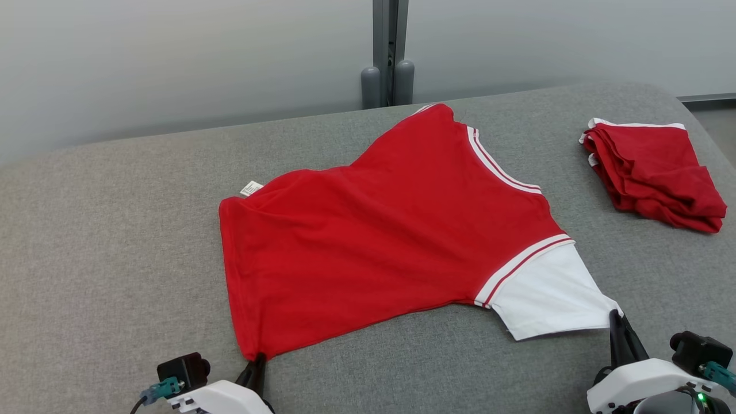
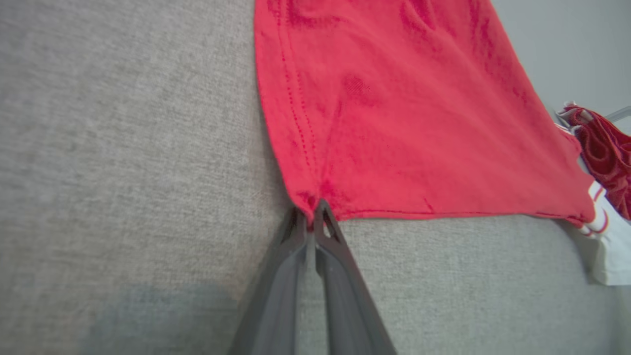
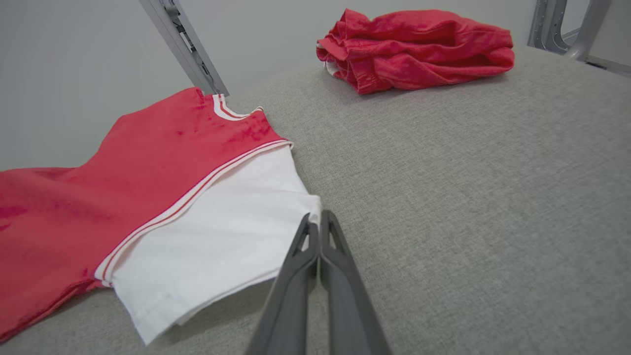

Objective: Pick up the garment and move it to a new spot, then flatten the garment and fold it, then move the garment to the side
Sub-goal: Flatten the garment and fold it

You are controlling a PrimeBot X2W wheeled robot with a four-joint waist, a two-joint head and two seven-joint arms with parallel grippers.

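On the grey padded surface point(image 1: 103, 259), the red garment point(image 1: 391, 230) lies spread near centre, mostly flat with a few wrinkles. Left gripper point(image 1: 257, 361) is pinched on the near hem corner. Right gripper point(image 1: 615, 319) is pinched on the corner of the white sleeve point(image 1: 546, 293). Reads as the flatten step, with both corners held to tension the cloth. Next move calls for an even, low pull from both arms without slip. A folded red pile point(image 1: 652, 172) sits well apart, far right. Pale wall behind, grey metal post point(image 1: 390, 52) at the far edge.
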